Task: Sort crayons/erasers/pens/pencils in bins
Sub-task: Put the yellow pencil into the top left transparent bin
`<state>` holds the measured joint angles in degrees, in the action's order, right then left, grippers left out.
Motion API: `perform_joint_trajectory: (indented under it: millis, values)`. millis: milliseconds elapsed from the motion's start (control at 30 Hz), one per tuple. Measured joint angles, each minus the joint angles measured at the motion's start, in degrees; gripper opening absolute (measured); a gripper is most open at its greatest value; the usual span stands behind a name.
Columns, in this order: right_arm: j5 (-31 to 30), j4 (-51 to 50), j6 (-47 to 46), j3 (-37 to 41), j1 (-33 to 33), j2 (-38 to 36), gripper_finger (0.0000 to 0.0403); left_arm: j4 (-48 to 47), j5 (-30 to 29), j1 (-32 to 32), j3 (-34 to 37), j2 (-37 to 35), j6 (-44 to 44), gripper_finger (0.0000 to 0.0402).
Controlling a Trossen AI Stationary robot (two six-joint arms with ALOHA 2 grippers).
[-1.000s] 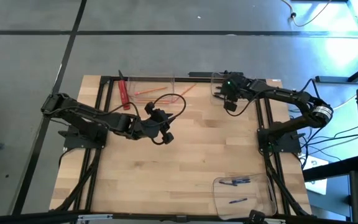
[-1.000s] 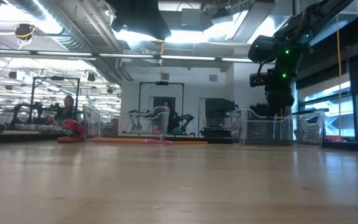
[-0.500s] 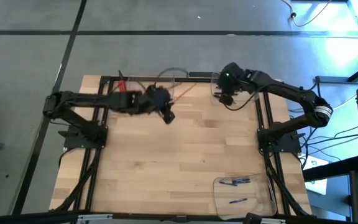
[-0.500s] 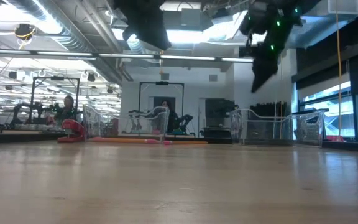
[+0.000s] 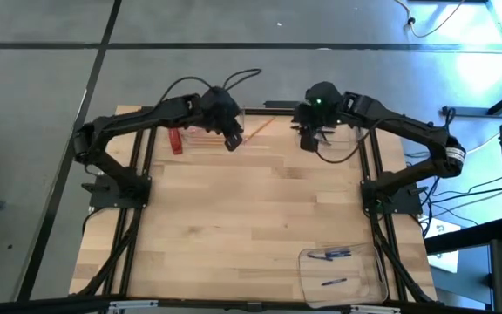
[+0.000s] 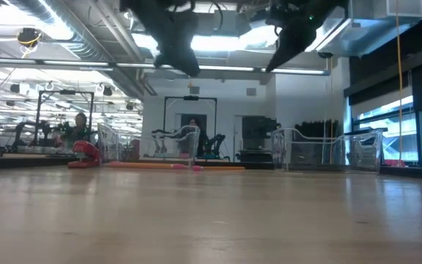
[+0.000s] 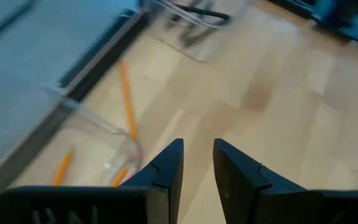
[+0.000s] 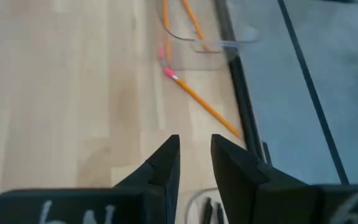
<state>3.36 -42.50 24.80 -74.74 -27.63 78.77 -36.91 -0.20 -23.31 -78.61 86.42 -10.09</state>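
Both hands hover above the desk's far edge, each empty with fingers a narrow gap apart. The left hand (image 5: 233, 139) hangs by a clear, round-cornered plastic bin (image 5: 200, 114) holding thin orange pencils (image 7: 63, 168). The right hand (image 5: 308, 141) hangs just right of a loose pencil (image 5: 260, 127) on the pale wooden desk (image 5: 260, 218). A near-right bin (image 5: 375, 262) holds dark pens (image 5: 330, 255).

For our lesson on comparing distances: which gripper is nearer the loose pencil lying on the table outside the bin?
Left. The left gripper hangs just beside the loose pencil; the right gripper hangs farther off on its other side.
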Motion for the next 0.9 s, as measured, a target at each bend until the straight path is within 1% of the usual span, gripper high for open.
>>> perform_joint_trajectory:
  millis: [67, 100, 233, 400, 467, 567, 667, 900]
  values:
    - [0.22, 0.52, 0.39, 0.00, 1.53, 0.22, 0.0094, 1.26, 4.39, -1.60, 0.00, 1.83, 2.88, 0.0080]
    - [0.23, 0.63, 0.39, 0.00, 2.30, 0.30, 0.0094, 1.40, 5.21, -2.21, 0.01, 2.82, 4.33, 0.0080]
    - [0.30, 2.03, 0.41, 0.00, 4.83, 0.28, 0.0094, 5.11, 4.42, -3.90, 0.02, 7.03, 9.06, 0.0080]
    - [0.26, 3.44, 0.37, 0.00, 6.12, 0.26, 0.0094, 9.54, 3.72, -4.54, 0.04, 11.91, 9.09, 0.0080]
    - [0.00, 4.20, -0.84, 0.00, 6.24, 0.26, 0.0094, 11.04, 3.75, -4.47, 0.04, 13.76, 8.18, 0.0080]
    - [-1.19, 5.28, -4.42, 0.00, 6.25, 0.21, 0.0094, 10.87, 4.01, -4.46, 0.04, 16.27, 6.11, 0.0080]
    - [-1.76, 5.51, -6.42, 0.00, 6.22, 0.21, 0.0094, 10.84, 4.01, -4.50, 0.11, 17.58, 6.53, 0.0080]
    - [-1.78, 5.49, -6.82, 0.02, 6.24, 0.21, 0.0094, 13.39, 3.77, -3.99, 0.11, 18.00, 9.09, 0.0080]
